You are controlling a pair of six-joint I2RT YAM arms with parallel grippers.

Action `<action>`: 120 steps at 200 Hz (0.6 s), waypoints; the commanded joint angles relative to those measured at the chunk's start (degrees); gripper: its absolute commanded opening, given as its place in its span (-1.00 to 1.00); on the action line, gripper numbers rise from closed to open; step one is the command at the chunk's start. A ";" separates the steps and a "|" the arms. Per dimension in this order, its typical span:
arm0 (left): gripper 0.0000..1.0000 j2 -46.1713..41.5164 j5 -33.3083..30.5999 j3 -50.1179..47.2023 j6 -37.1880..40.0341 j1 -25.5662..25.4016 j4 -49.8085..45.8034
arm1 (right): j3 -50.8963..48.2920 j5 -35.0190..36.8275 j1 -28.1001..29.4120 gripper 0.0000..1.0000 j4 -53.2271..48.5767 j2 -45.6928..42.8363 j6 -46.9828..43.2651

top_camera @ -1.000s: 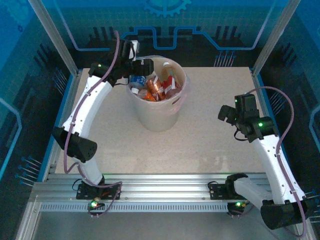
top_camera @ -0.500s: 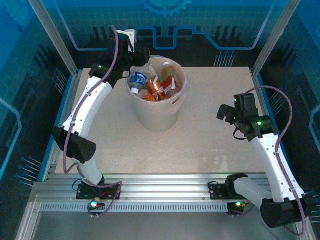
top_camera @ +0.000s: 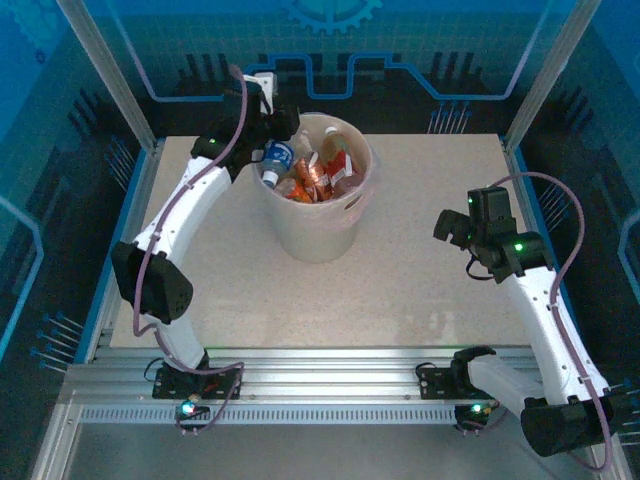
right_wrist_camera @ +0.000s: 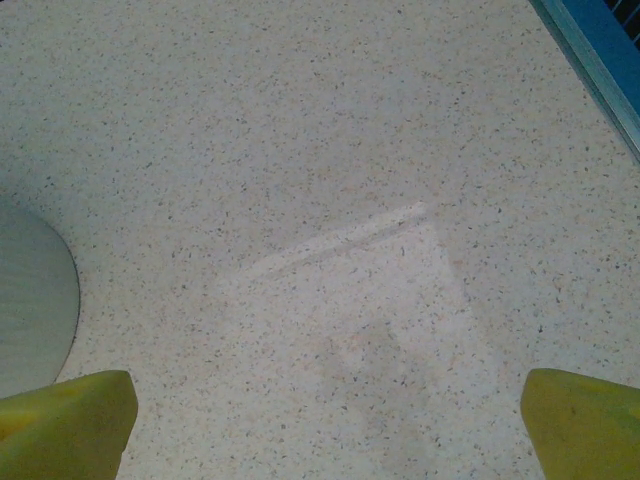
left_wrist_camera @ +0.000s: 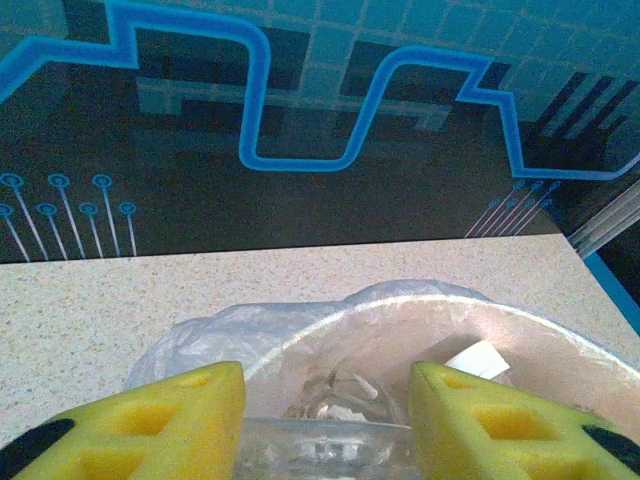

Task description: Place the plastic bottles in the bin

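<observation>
Top view first: the bin [top_camera: 320, 235] stands on the table [top_camera: 420, 300] close to the back edge, roughly in the middle of it. It's got a heap of plastic bottles [top_camera: 318, 178] inside, mostly red and orange labels. The left gripper [top_camera: 280, 138] is up over the bin's back-left rim, and a clear bottle [top_camera: 276, 158] with a blue label leans right there under it, half inside the rim. The right gripper [top_camera: 452, 228] hangs over bare table near the right edge, about halfway back and well apart from the bin.

Left wrist cam: the left gripper [left_wrist_camera: 328, 385] has its yellow pads [left_wrist_camera: 190, 425] clamped on the clear bottle [left_wrist_camera: 325, 450], see-through plastic squeezed between them at the bottom of the shot. Past that is the bin's rim [left_wrist_camera: 520, 315] with the crinkly bag liner, then the table [left_wrist_camera: 100, 300] out to its back edge.

Right wrist cam: the right gripper [right_wrist_camera: 325, 385] is spread wide with nothing in it, one yellow fingertip [right_wrist_camera: 70, 420] in each bottom corner, just speckled table [right_wrist_camera: 300, 150] underneath.
</observation>
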 commanded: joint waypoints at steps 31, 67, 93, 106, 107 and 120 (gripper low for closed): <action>0.04 -1.05 4.42 -7.12 -2.73 1.05 3.22 | -0.04 -0.37 -0.65 0.99 0.22 -0.94 0.05; 0.26 -3.79 3.33 -8.25 -2.98 1.46 4.49 | 0.39 -0.56 -0.62 0.99 0.21 -0.81 -0.21; 0.38 -5.79 2.50 -8.22 -2.69 1.46 4.78 | 0.47 -0.90 -0.67 0.99 0.61 -0.80 -0.26; 0.45 -6.85 2.15 -8.11 -2.67 1.41 4.78 | 0.62 -1.01 -0.60 0.99 0.65 -0.72 -0.30; 0.46 -6.93 2.10 -8.11 -2.67 1.44 4.78 | 0.64 -1.05 -0.64 0.99 0.65 -0.72 -0.30; 0.56 -7.93 1.40 -7.82 -2.53 1.46 4.84 | 0.90 -1.07 -0.65 0.99 0.65 -0.63 -0.47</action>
